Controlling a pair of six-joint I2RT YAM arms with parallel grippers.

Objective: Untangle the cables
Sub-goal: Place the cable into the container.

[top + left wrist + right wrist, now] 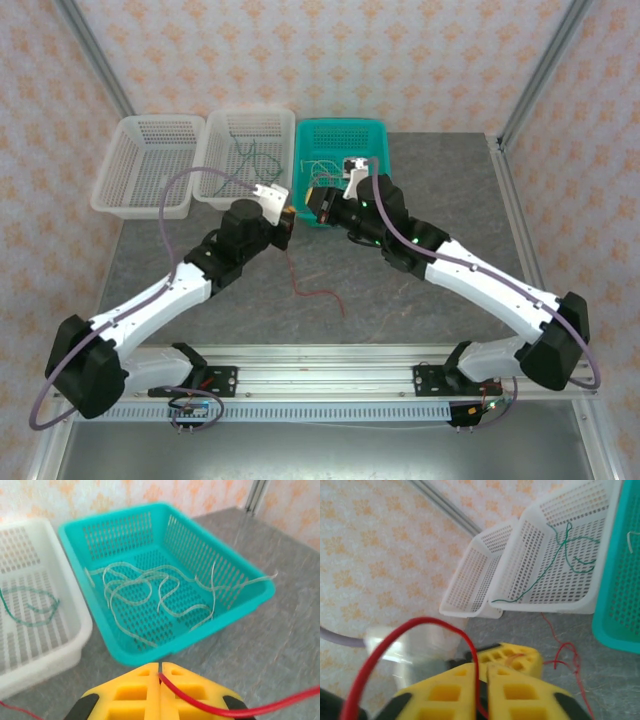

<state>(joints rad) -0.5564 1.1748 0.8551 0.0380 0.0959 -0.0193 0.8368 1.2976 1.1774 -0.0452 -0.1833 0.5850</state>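
From above, the left gripper [285, 228] and the right gripper [312, 205] meet just in front of a teal perforated plastic basket [380, 130]. A thin red cable [293, 290] hangs from them, and its tail lies on the grey stone-look surface [450, 200]. A thin green cable [250, 155] lies in the white perforated plastic basket [215, 125] beside the teal one.

In the left wrist view, the yellow jaws are together and clamped on the red cable [240, 711]. Thin cream-white cables [135, 587] lie looped in the teal basket [250, 600].

In the right wrist view, the jaws are slightly apart and opening. A loop of the red cable [420, 622] passes between them, so I judge it is loose.

The two grippers are very near. I think the arms should part slowly and level, so that the loop opens and does not tighten into a knot.
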